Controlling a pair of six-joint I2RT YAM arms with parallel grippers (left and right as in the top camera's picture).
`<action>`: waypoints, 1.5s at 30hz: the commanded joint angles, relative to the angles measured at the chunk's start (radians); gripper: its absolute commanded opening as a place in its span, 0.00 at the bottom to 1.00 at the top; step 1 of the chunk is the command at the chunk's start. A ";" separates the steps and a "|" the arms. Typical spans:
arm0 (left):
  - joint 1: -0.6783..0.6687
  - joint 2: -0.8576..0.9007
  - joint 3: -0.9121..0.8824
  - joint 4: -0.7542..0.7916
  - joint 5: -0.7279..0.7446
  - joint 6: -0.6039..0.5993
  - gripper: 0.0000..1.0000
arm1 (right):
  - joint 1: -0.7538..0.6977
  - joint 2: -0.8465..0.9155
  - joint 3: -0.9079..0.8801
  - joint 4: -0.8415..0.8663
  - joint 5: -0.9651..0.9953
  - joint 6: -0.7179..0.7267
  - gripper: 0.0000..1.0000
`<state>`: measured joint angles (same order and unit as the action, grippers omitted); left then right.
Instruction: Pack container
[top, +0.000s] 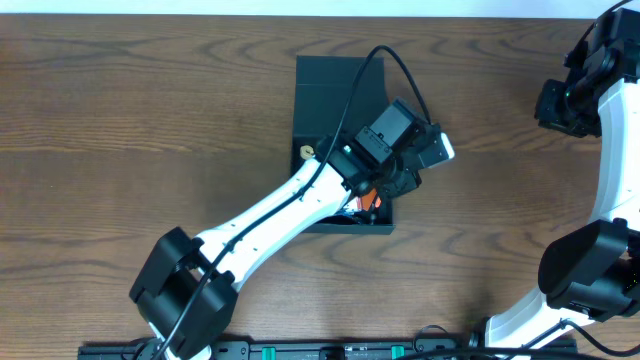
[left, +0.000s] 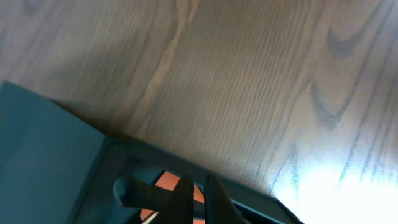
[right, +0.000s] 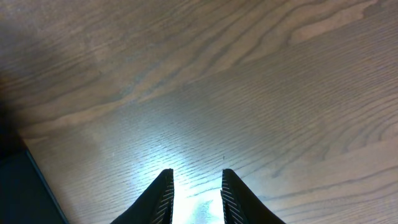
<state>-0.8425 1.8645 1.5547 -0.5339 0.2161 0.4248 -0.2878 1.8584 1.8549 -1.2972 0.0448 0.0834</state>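
Observation:
The dark teal-black container (top: 335, 85) lies at the table's middle, its flap lid open toward the far side. My left gripper (top: 385, 192) hangs over its right edge, toward the far end. In the left wrist view the container's wall (left: 50, 143) fills the lower left, and the fingers (left: 198, 190) are closed to a thin gap above an orange item (left: 166, 181) inside. A dark rounded part (left: 127, 190) lies beside the fingers; I cannot tell what it is. My right gripper (right: 197, 193) is open and empty over bare wood, far right in the overhead view (top: 562, 105).
A small brass-coloured piece (top: 306, 152) sits at the container's left edge. A black cable (top: 400, 65) loops over the lid. A dark corner of the container (right: 22, 193) shows at the lower left of the right wrist view. A black rail (top: 330, 350) runs along the near edge.

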 joint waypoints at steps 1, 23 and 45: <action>0.000 0.016 0.019 0.002 0.032 -0.016 0.06 | -0.006 0.009 -0.006 -0.001 0.003 -0.003 0.27; 0.179 0.164 0.019 -0.048 0.034 -0.061 0.06 | -0.006 0.009 -0.006 -0.034 0.003 -0.014 0.25; 0.229 0.165 -0.002 -0.348 -0.072 -0.187 0.05 | -0.006 0.009 -0.006 -0.032 0.004 -0.041 0.29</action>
<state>-0.6239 2.0220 1.5597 -0.8558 0.1688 0.2840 -0.2878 1.8584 1.8545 -1.3273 0.0452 0.0559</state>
